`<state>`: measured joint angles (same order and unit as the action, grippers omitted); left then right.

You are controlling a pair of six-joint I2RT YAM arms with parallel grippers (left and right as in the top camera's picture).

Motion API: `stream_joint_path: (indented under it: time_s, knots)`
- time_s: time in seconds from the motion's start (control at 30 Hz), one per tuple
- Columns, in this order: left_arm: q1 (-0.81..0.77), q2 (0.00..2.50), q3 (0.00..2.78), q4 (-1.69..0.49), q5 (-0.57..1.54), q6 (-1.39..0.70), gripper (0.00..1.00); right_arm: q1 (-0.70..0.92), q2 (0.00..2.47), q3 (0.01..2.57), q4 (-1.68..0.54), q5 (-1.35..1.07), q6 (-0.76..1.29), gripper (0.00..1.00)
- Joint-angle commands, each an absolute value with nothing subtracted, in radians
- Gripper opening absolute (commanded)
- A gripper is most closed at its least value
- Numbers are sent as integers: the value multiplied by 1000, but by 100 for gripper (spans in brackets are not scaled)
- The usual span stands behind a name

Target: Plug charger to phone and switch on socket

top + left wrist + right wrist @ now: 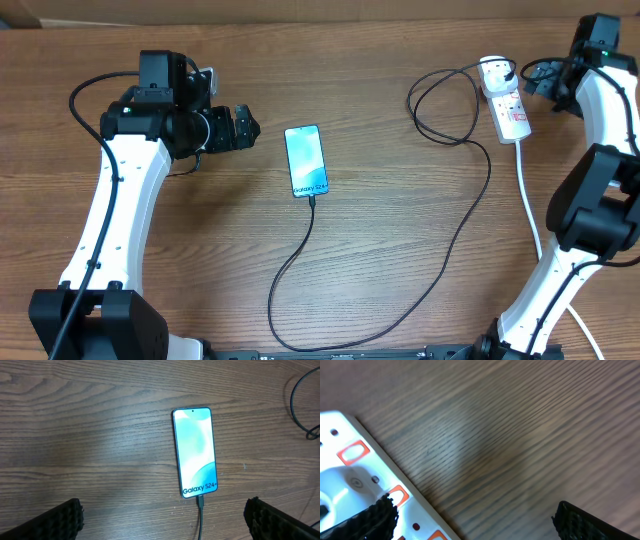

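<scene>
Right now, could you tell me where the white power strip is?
Overhead view: the white elongated power strip lies at far right beside the right tool, a white plug in it.

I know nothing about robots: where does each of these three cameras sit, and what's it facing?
Overhead: fixed above the table, facing straight down; shows left arm, right arm, phone, charger, socket.
Left wrist: on the left arm, facing down at the phone; own black fingertips at bottom corners.
Right wrist: on the right arm, close above the socket; own fingertips at the bottom edge.
Shared: overhead and left wrist both show the phone with the charger plugged in; overhead and right wrist, the socket.
</scene>
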<state>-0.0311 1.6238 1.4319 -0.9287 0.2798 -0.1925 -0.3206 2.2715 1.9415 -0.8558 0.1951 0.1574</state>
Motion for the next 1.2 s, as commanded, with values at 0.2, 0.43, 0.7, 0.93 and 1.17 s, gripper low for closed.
stream_joint_path:
  time_s: [0.2, 0.43, 0.7, 0.93, 1.17]
  knots:
    - [-33, 1633, 1438, -928, 284, -206, 100, -327, 2321, 1943, -833, 102, 160, 100]
    - [-33, 1633, 1438, -928, 284, -206, 100, -327, 2331, 1943, -822, 102, 160, 100]
    - [-33, 1633, 1438, -928, 284, -206, 100, -327, 2352, 1943, -824, 64, 249, 100]
    - [-33, 1633, 1438, -928, 284, -206, 100, -327, 2354, 1943, -819, 65, 266, 100]
    - [-33, 1633, 1438, -928, 284, -206, 100, -327, 2379, 1943, -837, 68, 266, 100]
